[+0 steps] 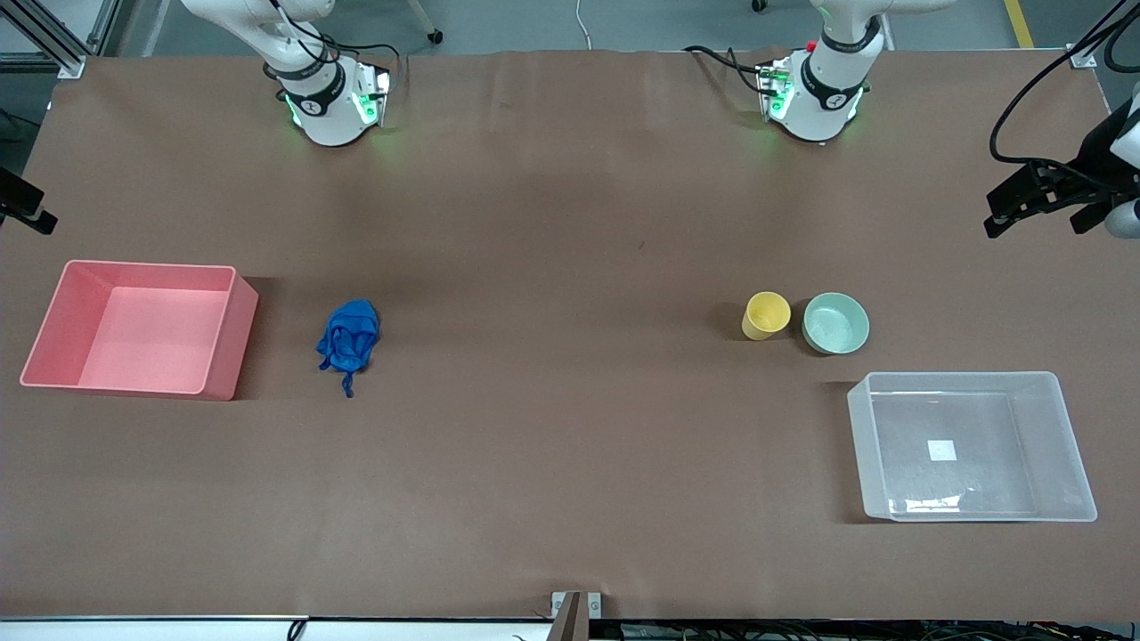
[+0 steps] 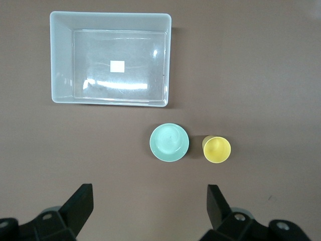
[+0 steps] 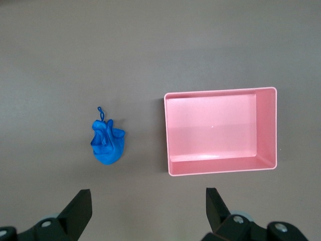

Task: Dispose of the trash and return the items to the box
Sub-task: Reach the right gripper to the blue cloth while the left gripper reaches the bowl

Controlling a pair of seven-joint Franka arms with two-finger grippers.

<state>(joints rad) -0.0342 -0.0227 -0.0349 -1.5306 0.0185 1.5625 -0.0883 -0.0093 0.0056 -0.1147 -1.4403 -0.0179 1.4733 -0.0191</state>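
The blue wad of trash [image 1: 349, 338] lies on the brown table beside the pink bin [image 1: 233, 343], toward the right arm's end. It also shows in the right wrist view [image 3: 107, 143]. The yellow cup [image 1: 766, 315] and the mint-green bowl [image 1: 835, 322] stand upright side by side toward the left arm's end. The clear box [image 1: 1066, 445], with a white label on its bottom, sits nearer the front camera than they do. My left gripper [image 2: 150, 193] is open and empty, high over bare table, with the bowl [image 2: 169, 142], cup [image 2: 216, 149] and box [image 2: 61, 60] in its view. My right gripper [image 3: 148, 198] is open and empty, high over bare table.
The pink bin [image 3: 266, 125] holds nothing. The two arm bases [image 1: 329, 98] [image 1: 815, 89] stand along the table's edge farthest from the front camera. Parts of my black grippers stick in at the table's ends [image 1: 1042, 191] [image 1: 22, 209]. The left gripper's fingers show in the front view.
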